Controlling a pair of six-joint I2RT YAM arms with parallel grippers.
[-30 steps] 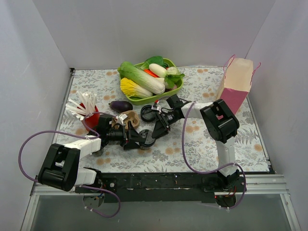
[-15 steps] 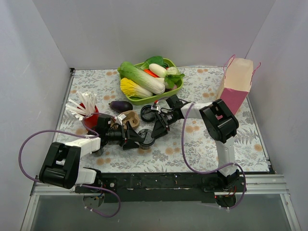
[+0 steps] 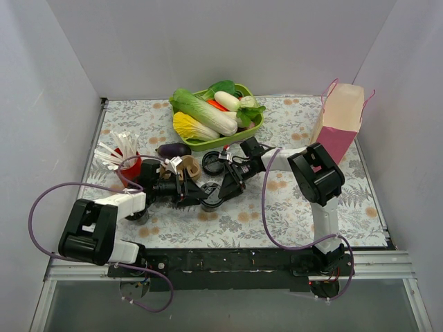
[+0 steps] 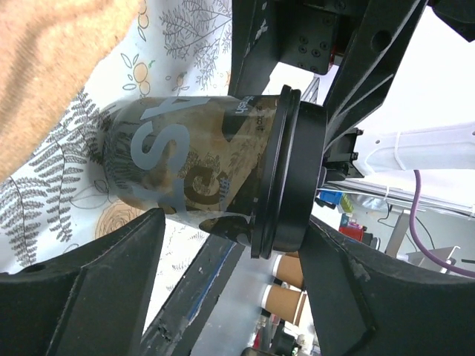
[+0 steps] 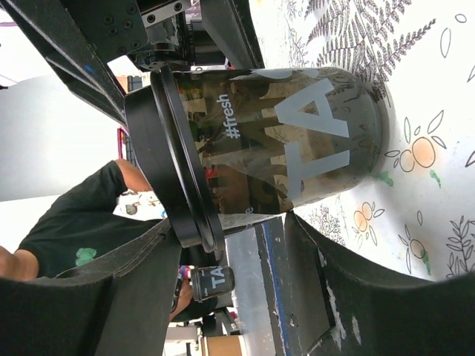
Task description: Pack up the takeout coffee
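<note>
Fern-printed tablecloth (image 3: 228, 225), centre: small dark grey disposable cup with black lid (image 5: 282, 141) stands between left gripper (image 4: 230, 221) and right gripper (image 5: 228, 221), both spread, neither clamping. Advisable: one closes gently below the lid, keeping it upright.

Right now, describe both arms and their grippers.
Both the left arm and right arm have white links between bulky black joint housings. A purple cable loops from each. The left gripper and right gripper are black, with broad, scuffed tapering fingers.

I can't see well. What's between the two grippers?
The coffee cup sits between the left gripper and right gripper, shown in both wrist views.
</note>
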